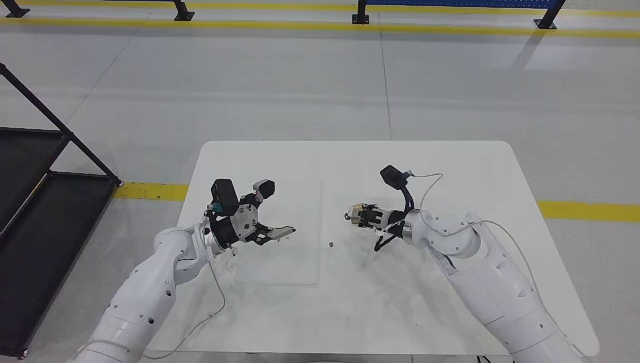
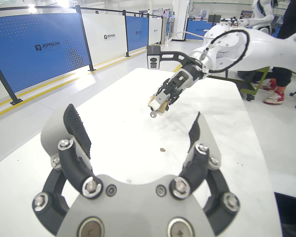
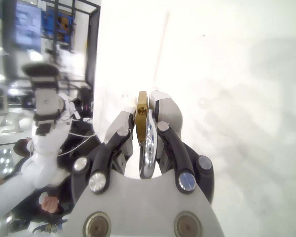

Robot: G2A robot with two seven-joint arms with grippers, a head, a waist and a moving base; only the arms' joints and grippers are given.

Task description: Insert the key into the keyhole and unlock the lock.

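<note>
The brass padlock [image 3: 141,122] is held above the middle of the white table [image 1: 450,303], clamped edge-on between the right gripper's [image 3: 144,104] fingers. Its long axis runs along those fingers, and a curved chrome piece [image 3: 148,149] lies against it on the wrist side. In the left wrist view a small silver key [image 2: 152,114] with a round hole in its head juts from the gripper's tip, pointing down toward the tabletop. Whether it sits in the keyhole cannot be told. The right gripper's jaws are closed tight on the padlock's flat sides. The left gripper [image 2: 134,114] is well apart from it above the table, facing it, with its jaws spread wide and nothing between the ribbed black pads [image 2: 77,129]. A small brown speck [image 2: 162,150] lies on the table between the two grippers.
</note>
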